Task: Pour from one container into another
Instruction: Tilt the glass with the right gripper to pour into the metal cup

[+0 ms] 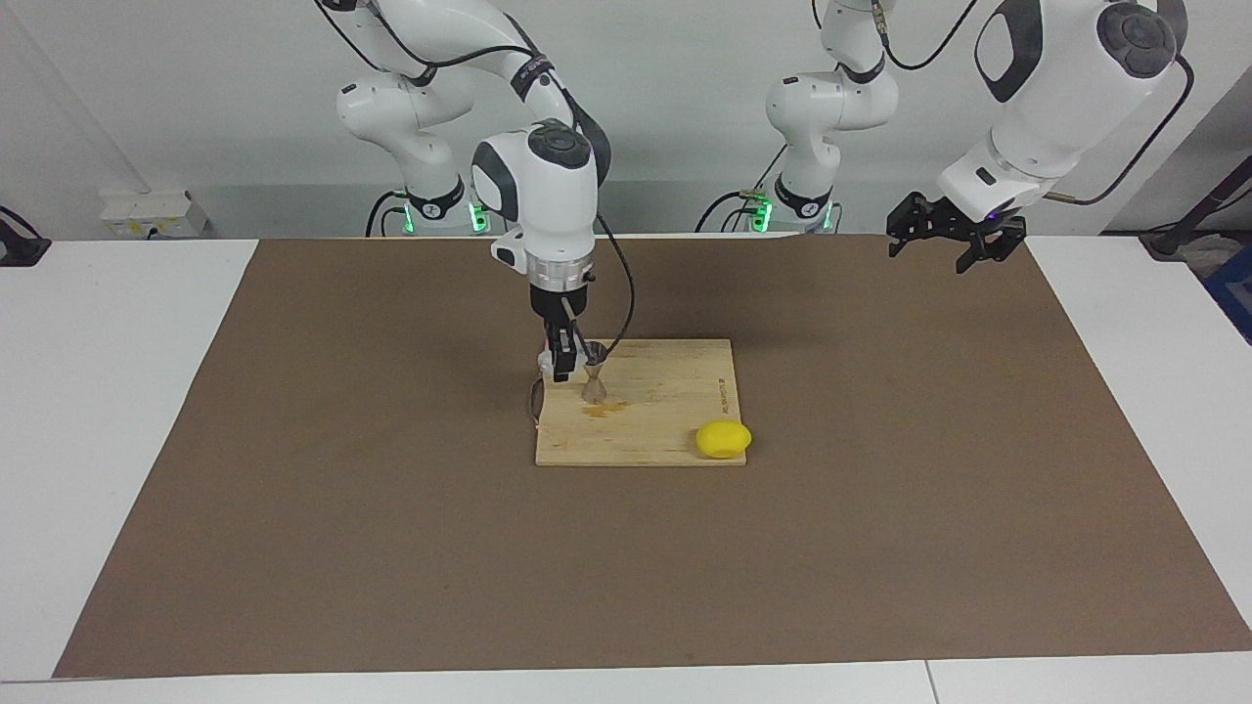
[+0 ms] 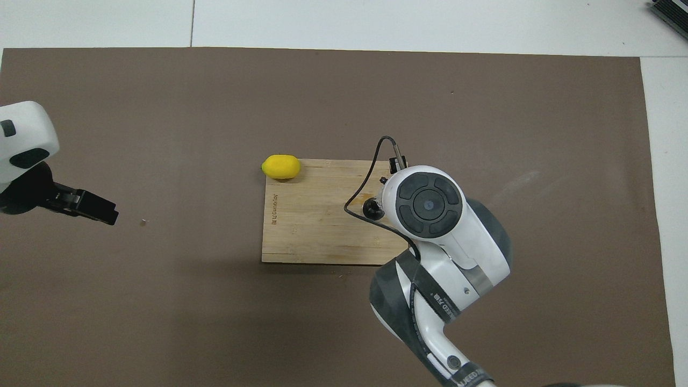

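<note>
On the brown mat [image 1: 880, 489] covering the table, a bamboo cutting board [image 1: 665, 430] is lying near the middle, and the work is taking place at its corner toward the right arm's end. The right gripper [image 1: 561, 370] is pointing straight down there, its fingers clamped on the clear cup [image 1: 548, 364], which is being tipped in the air toward the mouth of the metal jigger [image 1: 593, 379]. The jigger is standing upright on the board; in the overhead view only its dark mouth [image 2: 371, 209] is showing past the wrist, and the cup is hidden. The left gripper [image 1: 944, 235] is waiting, fingers spread wide and empty, above the mat's edge at the left arm's end. A lemon [image 1: 724, 439] is resting at the board corner farthest from the robots, well apart from the vessels. A small amber stain [image 1: 604, 410] is marking the wood just beside the jigger's foot, suggesting spillage. In my judgement the pour appears under way and the cup is being tilted at the jigger; it is best afterwards lowered level, released only once fully seated on the board, and the fingers withdrawn vertically so as not to be clipping the jigger.
</note>
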`<action>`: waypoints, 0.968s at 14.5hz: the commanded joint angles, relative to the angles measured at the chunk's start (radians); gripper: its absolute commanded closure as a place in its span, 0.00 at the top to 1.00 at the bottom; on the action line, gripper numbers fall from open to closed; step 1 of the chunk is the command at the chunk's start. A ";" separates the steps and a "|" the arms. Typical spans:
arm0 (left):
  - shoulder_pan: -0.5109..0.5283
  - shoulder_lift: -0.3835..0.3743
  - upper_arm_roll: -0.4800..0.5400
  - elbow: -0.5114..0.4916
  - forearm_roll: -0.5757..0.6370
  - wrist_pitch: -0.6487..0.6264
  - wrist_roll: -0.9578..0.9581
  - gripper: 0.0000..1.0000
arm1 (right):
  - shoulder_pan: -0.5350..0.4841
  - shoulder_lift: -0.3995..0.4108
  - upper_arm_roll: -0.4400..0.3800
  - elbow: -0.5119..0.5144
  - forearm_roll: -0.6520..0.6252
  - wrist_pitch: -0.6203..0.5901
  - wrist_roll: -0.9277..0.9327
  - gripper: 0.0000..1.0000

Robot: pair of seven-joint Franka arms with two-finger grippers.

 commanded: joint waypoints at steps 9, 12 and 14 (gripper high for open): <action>-0.044 -0.084 0.024 -0.144 0.024 0.125 -0.191 1.00 | 0.041 -0.027 0.007 -0.005 -0.104 -0.054 -0.012 0.02; -0.048 -0.083 0.024 -0.126 0.024 0.133 -0.192 1.00 | 0.038 -0.024 0.007 0.001 -0.104 -0.059 -0.031 0.00; -0.042 -0.080 0.022 -0.118 0.024 0.127 -0.200 1.00 | 0.030 -0.021 0.007 0.006 -0.087 -0.061 -0.037 0.00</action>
